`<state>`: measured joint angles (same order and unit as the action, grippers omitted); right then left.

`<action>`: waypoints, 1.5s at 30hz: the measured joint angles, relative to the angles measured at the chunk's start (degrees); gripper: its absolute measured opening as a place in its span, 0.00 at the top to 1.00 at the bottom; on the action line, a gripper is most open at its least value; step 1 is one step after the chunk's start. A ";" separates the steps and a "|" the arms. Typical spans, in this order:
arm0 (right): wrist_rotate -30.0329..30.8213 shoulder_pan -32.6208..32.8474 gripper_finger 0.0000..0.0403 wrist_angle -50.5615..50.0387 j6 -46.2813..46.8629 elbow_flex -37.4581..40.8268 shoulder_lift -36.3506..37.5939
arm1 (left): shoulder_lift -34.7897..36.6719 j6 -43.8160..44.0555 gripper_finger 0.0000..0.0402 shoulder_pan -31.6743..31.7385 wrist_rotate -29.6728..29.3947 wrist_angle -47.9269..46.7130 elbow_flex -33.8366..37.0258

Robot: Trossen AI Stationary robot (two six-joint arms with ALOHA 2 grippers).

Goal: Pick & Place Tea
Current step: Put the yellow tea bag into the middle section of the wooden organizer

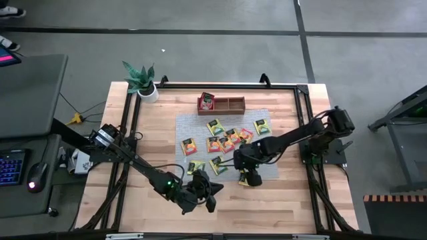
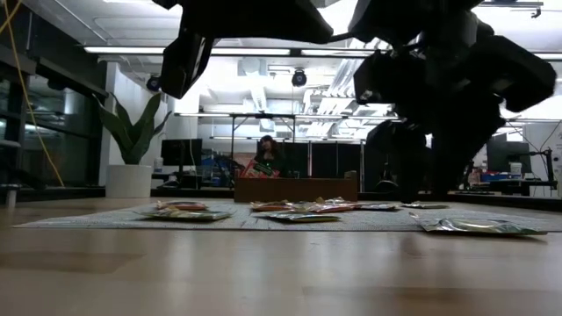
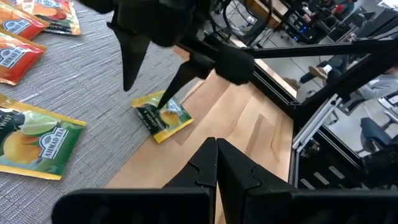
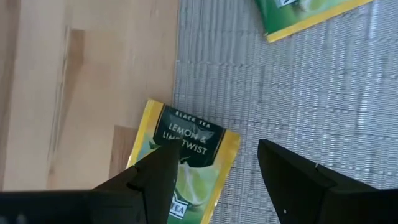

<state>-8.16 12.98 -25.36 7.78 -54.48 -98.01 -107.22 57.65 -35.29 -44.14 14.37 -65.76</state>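
Several tea sachets (image 1: 223,140) lie flat on a grey woven mat (image 1: 267,170). A yellow-green sachet (image 4: 189,158) lies at the mat's near edge, partly on the bare wood. My right gripper (image 1: 248,175) stands open right above it, pointing steeply down, one fingertip (image 3: 165,104) at the sachet's face, the other (image 3: 128,84) over the mat. My left gripper (image 1: 210,195) hovers shut over bare wood near the table's front, holding nothing. A red sachet (image 1: 207,101) sits in the wooden tray (image 1: 230,104). My right gripper comes at the yellow-green sachet from above with its fingers spread. One fingertip (image 4: 163,155) is at the sachet's printed face (image 4: 199,140), near its middle. Whether it touches, I cannot tell. The sachet lies flat on the mat's edge and the wood.
The three-compartment tray stands at the far side of the mat. A potted plant (image 1: 141,81) is at the far left corner. Black frame rails (image 1: 303,127) run along the table's edges. Bare wood (image 1: 280,207) lies in front of the mat.
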 joint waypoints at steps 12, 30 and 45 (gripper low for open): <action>3.19 0.91 0.46 0.13 1.34 0.00 -2.85 | 0.00 0.72 1.00 0.00 0.11 -0.40 0.02; 2.44 0.89 0.52 1.95 6.08 -0.09 -4.00 | 0.00 0.76 1.00 0.00 1.11 -1.31 0.02; 4.63 0.82 0.82 2.03 7.25 -0.11 -5.76 | 0.00 1.01 1.00 0.00 1.99 -1.33 0.04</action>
<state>-3.53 13.80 -23.33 15.03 -54.59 -103.77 -107.22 58.65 -35.29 -42.15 13.04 -65.71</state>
